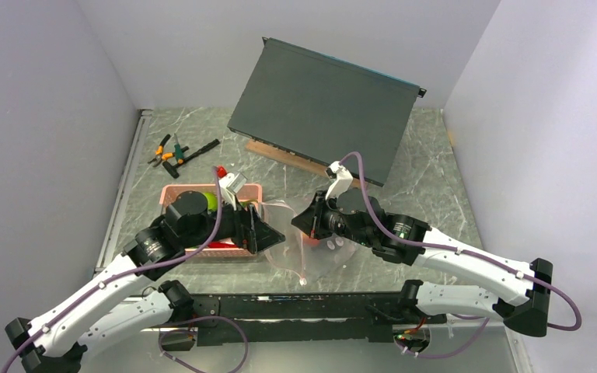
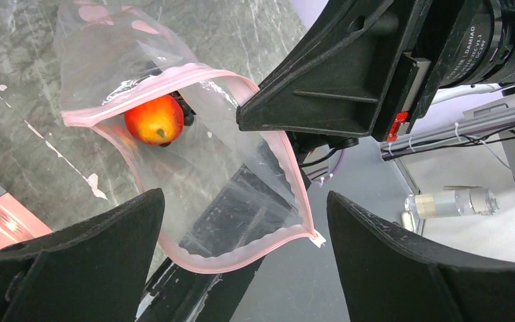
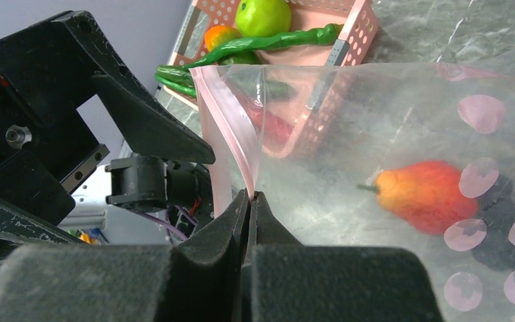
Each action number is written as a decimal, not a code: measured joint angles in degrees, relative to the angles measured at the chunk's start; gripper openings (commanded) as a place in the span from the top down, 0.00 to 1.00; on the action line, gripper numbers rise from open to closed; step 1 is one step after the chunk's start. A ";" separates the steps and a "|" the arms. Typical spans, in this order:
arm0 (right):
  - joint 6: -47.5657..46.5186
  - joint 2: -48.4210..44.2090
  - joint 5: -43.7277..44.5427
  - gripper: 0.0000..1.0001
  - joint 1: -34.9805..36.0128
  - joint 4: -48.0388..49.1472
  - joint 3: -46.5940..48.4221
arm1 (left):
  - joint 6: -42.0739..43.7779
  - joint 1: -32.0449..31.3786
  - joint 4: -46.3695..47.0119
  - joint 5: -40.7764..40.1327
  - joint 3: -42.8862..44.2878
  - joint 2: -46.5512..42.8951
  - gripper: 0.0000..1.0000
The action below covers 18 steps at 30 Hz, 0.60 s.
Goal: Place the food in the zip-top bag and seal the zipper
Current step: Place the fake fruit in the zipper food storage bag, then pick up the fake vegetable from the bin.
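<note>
The clear zip-top bag (image 1: 305, 250) lies mid-table with its mouth open. An orange-red mango (image 2: 153, 119) lies inside it, also seen in the right wrist view (image 3: 424, 194). My right gripper (image 3: 249, 194) is shut on the bag's pink zipper (image 3: 231, 134) and holds that lip up; from above it (image 1: 308, 221) is over the bag. My left gripper (image 2: 245, 201) is open, its fingers wide apart on either side of the zipper's lower loop (image 2: 194, 258). From above it (image 1: 263, 231) sits beside the basket. The green apple (image 3: 263, 15), long green pepper (image 3: 268, 41) and an orange piece (image 3: 220, 35) lie in the basket.
The pink slotted basket (image 1: 172, 194) stands left of the bag, under my left arm. Orange-handled pliers (image 1: 167, 151) lie at the back left. A dark tilted panel (image 1: 322, 109) on a wooden strip (image 1: 288, 158) fills the back. A black rail (image 1: 295, 307) runs along the front edge.
</note>
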 measured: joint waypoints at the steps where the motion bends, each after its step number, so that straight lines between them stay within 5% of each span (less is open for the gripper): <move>1: 0.00 0.00 0.00 1.00 0.00 0.00 0.00 | 0.02 0.00 -0.02 -0.22 0.04 -0.09 0.05; 11: 0.00 0.00 -0.02 1.00 0.00 0.00 0.00 | 0.59 -0.04 -4.81 -6.01 1.01 -4.50 0.04; 18: 0.00 0.07 -0.02 1.00 0.00 0.09 -0.09 | -4.00 -0.15 -18.69 -29.05 5.92 -9.75 0.06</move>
